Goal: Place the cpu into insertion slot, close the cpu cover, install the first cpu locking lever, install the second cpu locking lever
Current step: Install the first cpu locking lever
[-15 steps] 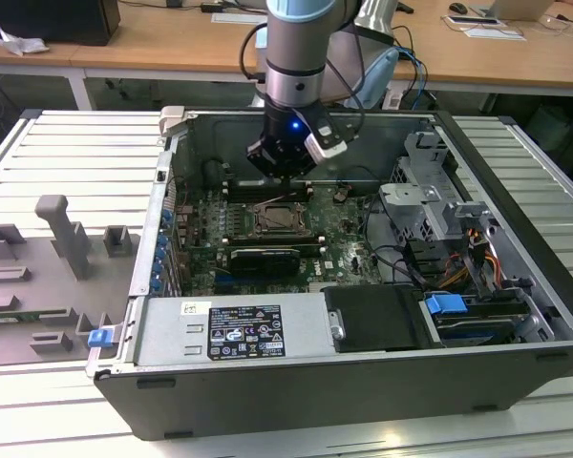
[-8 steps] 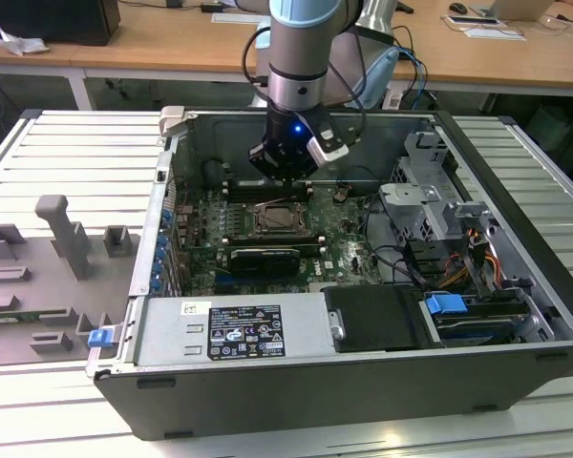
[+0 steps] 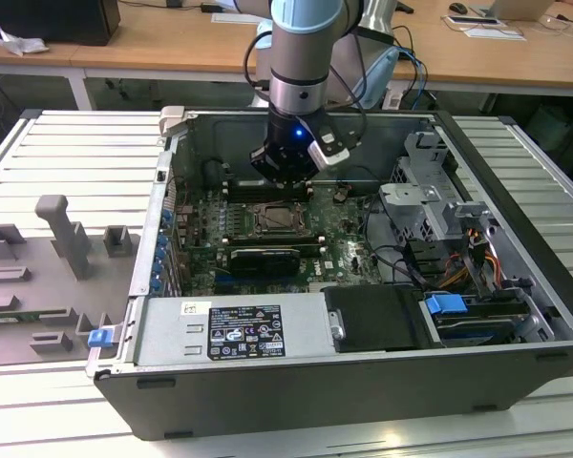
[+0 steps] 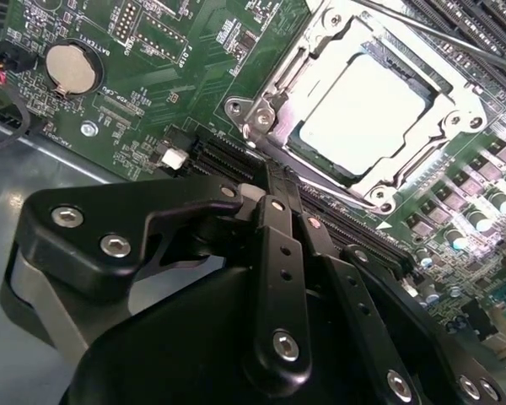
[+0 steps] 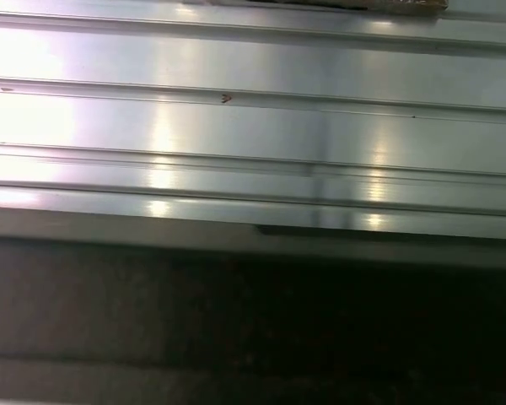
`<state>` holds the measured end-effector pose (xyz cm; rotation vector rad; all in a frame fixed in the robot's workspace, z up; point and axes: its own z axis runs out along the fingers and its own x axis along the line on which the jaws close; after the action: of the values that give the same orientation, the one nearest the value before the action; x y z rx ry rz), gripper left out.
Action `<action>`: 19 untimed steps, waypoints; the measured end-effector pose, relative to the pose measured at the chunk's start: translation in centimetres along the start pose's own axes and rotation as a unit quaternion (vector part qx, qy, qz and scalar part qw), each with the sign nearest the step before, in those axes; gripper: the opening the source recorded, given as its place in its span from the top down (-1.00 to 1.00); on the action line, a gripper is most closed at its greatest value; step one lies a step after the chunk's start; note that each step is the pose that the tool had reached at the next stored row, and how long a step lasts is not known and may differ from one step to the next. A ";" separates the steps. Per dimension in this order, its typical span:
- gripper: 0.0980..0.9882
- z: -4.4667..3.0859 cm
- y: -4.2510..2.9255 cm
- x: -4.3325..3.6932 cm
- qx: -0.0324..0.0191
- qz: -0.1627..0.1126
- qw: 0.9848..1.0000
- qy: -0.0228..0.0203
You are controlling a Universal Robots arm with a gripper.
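The cpu [image 4: 363, 110] lies flat in the insertion slot [image 4: 236, 110], its pale face showing through the window of the cpu cover [image 4: 274, 89], which is down over it. A thin metal lever rod [image 4: 341, 190] runs along the socket's edge nearest my gripper. My gripper [image 4: 268, 179] hovers just beside that edge with its fingers together and nothing seen between them. In the exterior view the gripper [image 3: 286, 176] hangs inside the open computer case [image 3: 296, 382], just above and behind the slot [image 3: 281, 221].
Black memory slots [image 4: 472, 34] flank the socket, and a coin battery [image 4: 70, 67] sits on the green board. A long black card [image 3: 263, 258] lies in front of the socket. Drive cages and cables [image 3: 439, 229] fill the exterior view's right. A ribbed metal table [image 5: 253, 126] surrounds the case.
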<state>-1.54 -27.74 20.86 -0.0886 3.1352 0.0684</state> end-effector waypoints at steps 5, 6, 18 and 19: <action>0.98 0.21 -0.01 0.00 0.001 0.000 1.000 0.000; 0.98 0.26 -0.01 0.00 0.001 0.000 1.000 0.000; 0.98 0.71 0.00 -0.02 0.001 0.000 1.000 0.000; 0.98 0.71 -0.02 -0.01 0.002 0.000 1.000 0.000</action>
<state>-1.53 -27.73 20.16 -0.0887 3.1352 0.0625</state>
